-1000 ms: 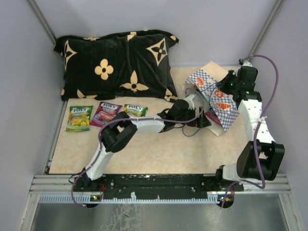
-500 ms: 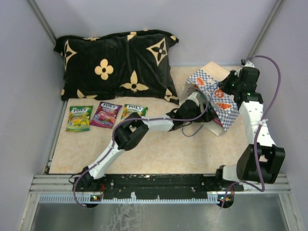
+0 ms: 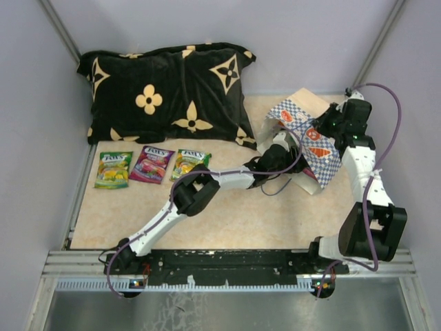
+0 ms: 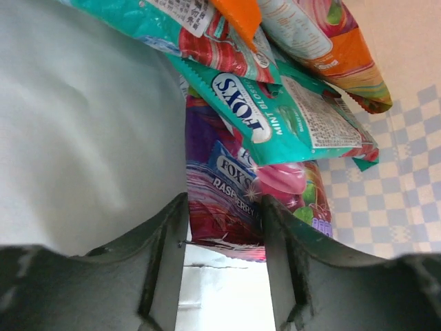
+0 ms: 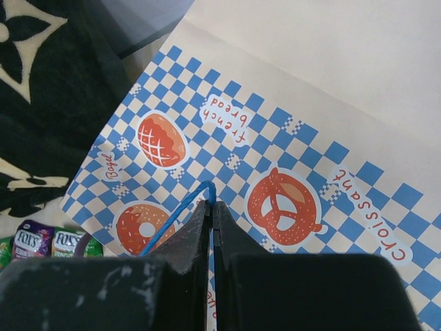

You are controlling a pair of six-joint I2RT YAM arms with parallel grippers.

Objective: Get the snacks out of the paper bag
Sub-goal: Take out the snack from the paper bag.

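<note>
The blue-and-white checkered paper bag lies tipped on its side at the right of the mat. My left gripper reaches into its mouth, jaws partly apart. The end of a magenta raspberry snack packet sits between the fingers. A teal mint packet and an orange one lie stacked above it inside the bag. My right gripper is shut on the bag's blue cord handle and holds that side up. Three snacks lie in a row on the mat at left.
A black cushion with tan flowers fills the back left of the mat, close to the bag's mouth. The left arm stretches diagonally across the middle of the mat. Grey walls enclose the workspace.
The left arm has stretched further right, pushing its gripper deeper into the bag, and its jaws have narrowed. The right gripper has kept its hold on the handle.
</note>
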